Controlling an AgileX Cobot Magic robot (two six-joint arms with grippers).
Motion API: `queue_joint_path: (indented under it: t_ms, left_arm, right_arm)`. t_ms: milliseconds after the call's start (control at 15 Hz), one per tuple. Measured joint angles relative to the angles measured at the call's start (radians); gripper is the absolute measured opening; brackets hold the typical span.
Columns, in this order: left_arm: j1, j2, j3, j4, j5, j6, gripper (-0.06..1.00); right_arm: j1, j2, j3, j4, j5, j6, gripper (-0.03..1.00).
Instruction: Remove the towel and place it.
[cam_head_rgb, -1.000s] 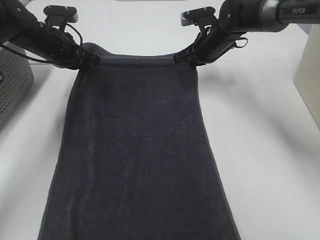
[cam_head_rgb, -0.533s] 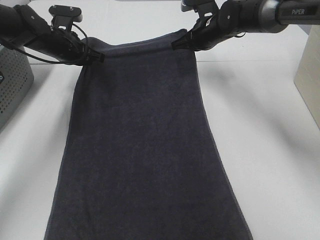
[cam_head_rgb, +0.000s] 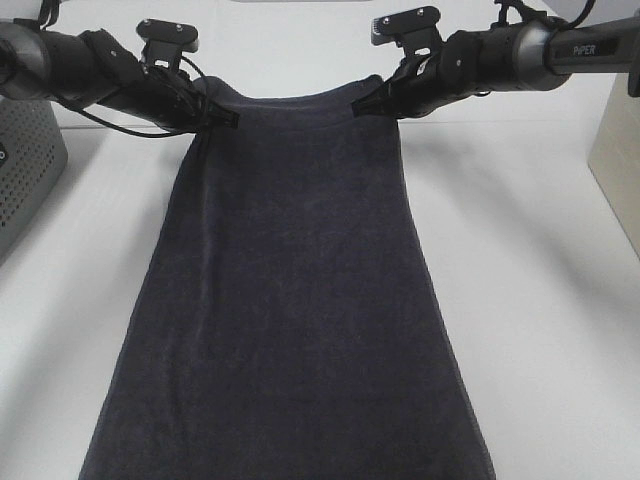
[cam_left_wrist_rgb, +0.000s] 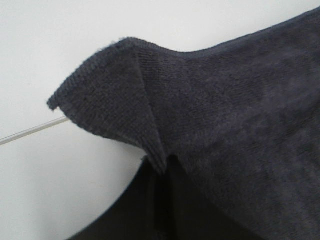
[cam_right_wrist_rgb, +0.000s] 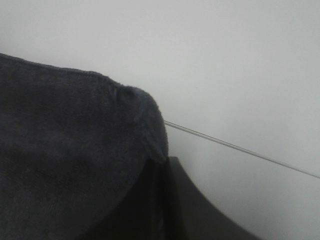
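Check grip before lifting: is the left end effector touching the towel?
Touching. The left wrist view shows the towel corner pinched in the left end effector; the high view agrees.

White table (cam_head_rgb: 540, 300), grey perforated box (cam_head_rgb: 25, 165) left, beige panel (cam_head_rgb: 615, 150) right.

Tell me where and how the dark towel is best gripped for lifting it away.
Grip the towel at its two far corners, each pinched edge-on from its outer side. That is how the left gripper and right gripper hold it now, jaws shut on the hem. The long cloth hangs flat between them, so corner holds probably keep it spread rather than bunching.
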Motion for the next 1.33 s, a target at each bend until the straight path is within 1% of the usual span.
queue_joint_path:
  t_ms: [200,400,867,933,1000,1067,1133,1200,1267,1333]
  left_arm:
    - [0.000,0.039,-0.042,0.000,-0.012,0.000,0.01]
    - [0.000,0.062,-0.076,0.000,-0.030,0.000,0.01]
    - [0.000,0.112,-0.085,0.000,-0.064,0.000,0.02]
    - [0.000,0.114,-0.085,0.000,-0.069,0.000,0.03]
    - [0.000,0.114,-0.087,0.000,-0.081,0.000,0.08]
    - [0.000,0.114,-0.088,0.000,-0.095,0.000,0.16]
    - [0.000,0.114,-0.088,0.000,-0.114,0.000,0.27]
    - [0.000,0.114,-0.088,0.000,-0.131,0.000,0.40]
    - [0.000,0.114,-0.088,0.000,-0.151,-0.001,0.54]
    - [0.000,0.114,-0.088,0.000,-0.164,-0.001,0.66]
  right_arm:
    - [-0.019,0.009,0.000,0.015,-0.051,0.000,0.01]
    - [-0.020,0.046,-0.001,0.018,-0.061,0.000,0.01]
    - [-0.020,0.079,-0.011,0.045,-0.090,0.000,0.01]
    - [-0.020,0.080,-0.011,0.047,-0.090,0.000,0.02]
    - [-0.020,0.080,-0.011,0.047,-0.090,0.000,0.08]
    - [-0.020,0.080,-0.011,0.049,-0.102,0.000,0.16]
    - [-0.020,0.080,-0.011,0.056,-0.106,0.000,0.30]
    - [-0.020,0.080,-0.011,0.060,-0.108,0.000,0.43]
    - [-0.022,0.080,-0.011,0.066,-0.108,0.000,0.55]
    - [-0.022,0.080,-0.011,0.066,-0.103,0.000,0.63]
